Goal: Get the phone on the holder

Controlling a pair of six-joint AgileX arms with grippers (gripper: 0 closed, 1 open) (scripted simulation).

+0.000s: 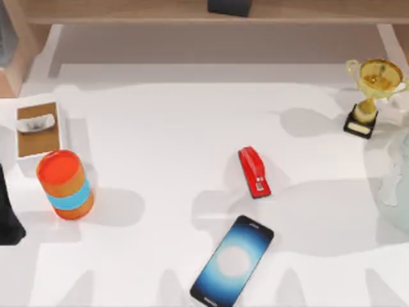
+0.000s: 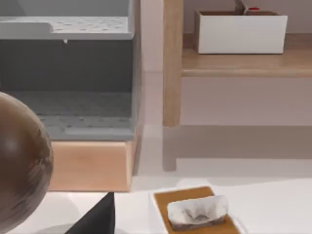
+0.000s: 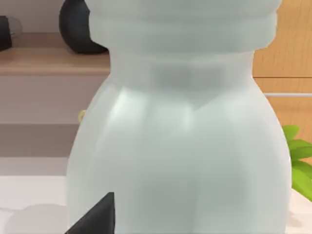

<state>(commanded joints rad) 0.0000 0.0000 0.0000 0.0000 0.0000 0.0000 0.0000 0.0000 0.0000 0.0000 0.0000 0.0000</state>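
Note:
The phone [image 1: 233, 262] lies flat near the table's front edge, a little right of centre, its blue screen facing up and its long side angled up to the right. The holder is just behind the phone. My left gripper [image 1: 7, 217] is a black shape at the table's far left edge, well away from the phone; a black part of it [image 2: 97, 219] points toward the tissue box [image 2: 197, 214]. My right gripper [image 3: 97, 217] hangs close in front of a pale rounded vase [image 3: 180, 146].
The red phone holder lies just behind the phone. An orange can [image 1: 64, 184] with a blue band and the tissue box [image 1: 37, 130] stand at the left. A gold trophy [image 1: 370, 89] and the vase [image 1: 393, 173] are at the right. A wooden shelf [image 1: 204, 13] runs along the back.

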